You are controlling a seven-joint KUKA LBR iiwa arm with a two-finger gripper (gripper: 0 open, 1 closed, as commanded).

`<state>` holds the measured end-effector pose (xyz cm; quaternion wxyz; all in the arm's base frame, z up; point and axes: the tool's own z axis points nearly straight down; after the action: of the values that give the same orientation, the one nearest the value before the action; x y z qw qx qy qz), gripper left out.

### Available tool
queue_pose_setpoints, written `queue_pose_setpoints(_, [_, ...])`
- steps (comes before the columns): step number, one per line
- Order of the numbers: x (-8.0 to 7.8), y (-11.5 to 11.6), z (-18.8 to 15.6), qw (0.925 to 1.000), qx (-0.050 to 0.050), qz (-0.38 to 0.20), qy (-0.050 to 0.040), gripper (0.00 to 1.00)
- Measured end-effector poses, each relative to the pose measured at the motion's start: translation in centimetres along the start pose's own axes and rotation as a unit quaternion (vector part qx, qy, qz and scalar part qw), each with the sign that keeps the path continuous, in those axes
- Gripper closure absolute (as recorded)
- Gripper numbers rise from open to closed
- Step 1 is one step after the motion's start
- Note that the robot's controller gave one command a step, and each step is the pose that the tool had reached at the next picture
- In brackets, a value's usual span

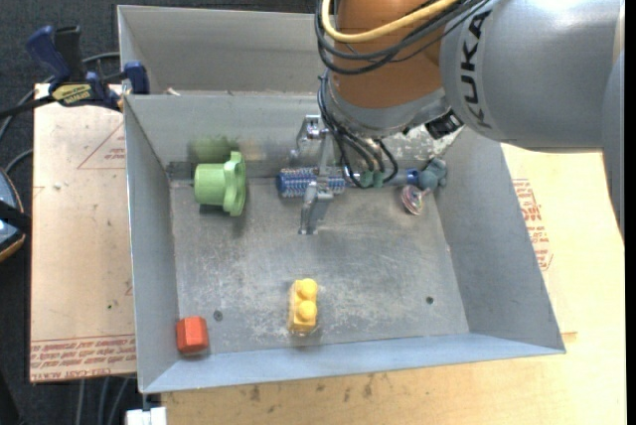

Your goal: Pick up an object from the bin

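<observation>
My gripper [311, 214] hangs in the back middle of the bin, its metal tip close to the floor. A small blue ribbed piece [295, 182], like a short brush or comb, lies right at the gripper, crossing it about halfway up. I cannot tell whether the piece is gripped or only lies behind it. A green plastic fitting with a flange [221, 183] rests to the left, apart from the gripper. A small blue and pink thing [419, 190] lies to the right, near the bin wall.
A yellow toy figure [304, 306] lies near the front wall, and an orange-red block [192, 335] sits in the front left corner. The arm's orange dome and cables hang over the back right of the bin.
</observation>
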<state>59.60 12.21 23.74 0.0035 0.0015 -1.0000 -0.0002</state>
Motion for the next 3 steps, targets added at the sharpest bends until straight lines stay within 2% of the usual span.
queue_pose_setpoints(1, [-4.3, -0.6, 9.7, 0.9979, 0.000, -0.064, -0.0012, 0.00])
queue_pose_setpoints(2, [-6.4, -8.1, 16.4, 0.9954, -0.003, -0.096, -0.0059, 0.00])
queue_pose_setpoints(3, [-6.7, -7.9, 15.9, 0.9950, -0.001, -0.099, -0.0101, 1.00])
